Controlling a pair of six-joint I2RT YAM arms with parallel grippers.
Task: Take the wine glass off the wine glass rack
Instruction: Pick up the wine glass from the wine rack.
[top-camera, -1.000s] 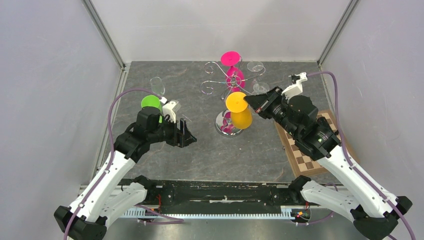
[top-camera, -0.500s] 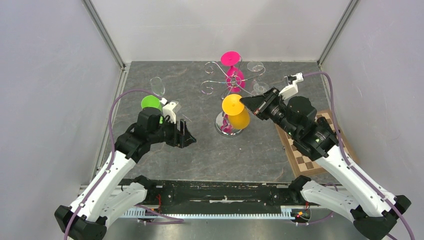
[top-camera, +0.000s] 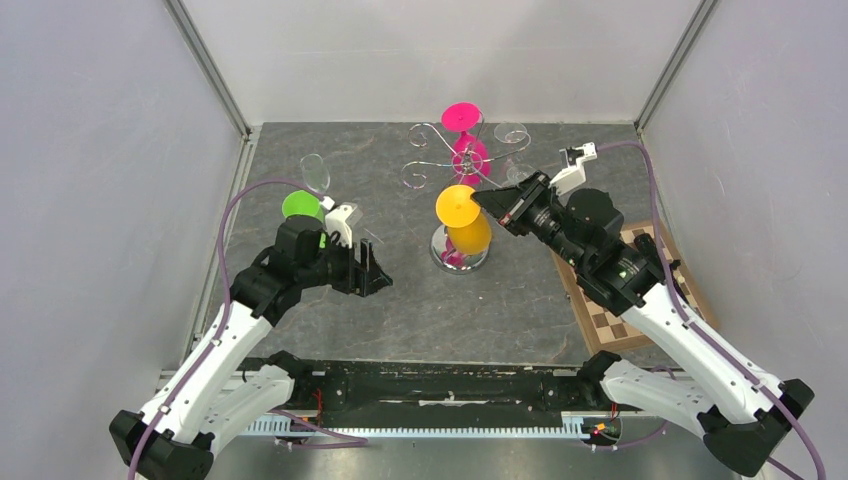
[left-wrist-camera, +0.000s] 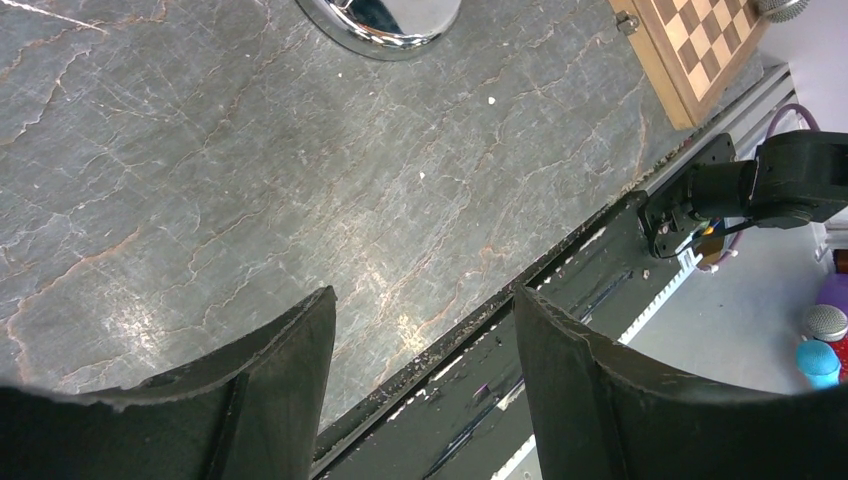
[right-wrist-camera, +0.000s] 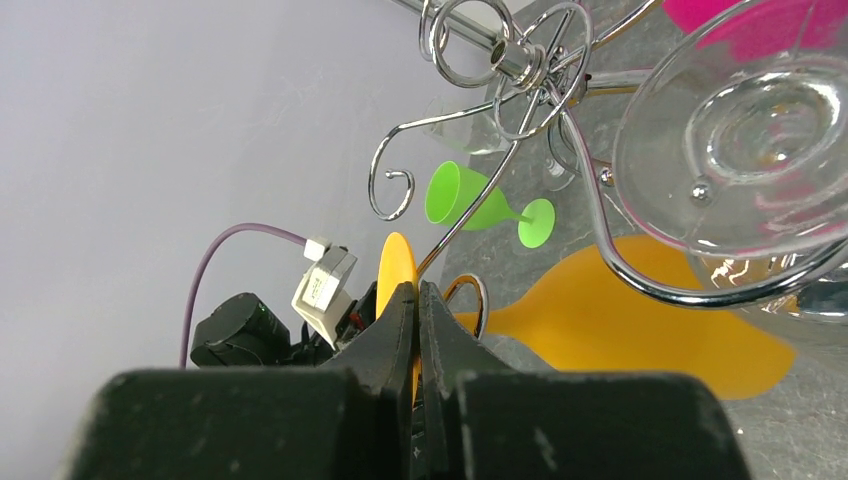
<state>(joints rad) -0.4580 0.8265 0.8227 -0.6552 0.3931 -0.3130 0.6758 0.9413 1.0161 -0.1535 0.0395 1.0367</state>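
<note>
The chrome wine glass rack stands mid-table on its round mirrored base. My right gripper is shut on the foot disc of an orange wine glass, which hangs tilted in front of the rack post. In the right wrist view the fingers pinch the orange foot, and the stem lies by a curled arm end. A pink glass and a clear glass hang on the rack. My left gripper is open and empty, left of the base.
A green glass and a clear glass are on the table behind my left arm. A wooden chessboard lies under my right arm. The left wrist view shows my open left gripper, the table's front rail and the rack base.
My right gripper has moved left with the orange glass, carrying its foot and bowl leftward along the rack arm. The left arm has not moved.
</note>
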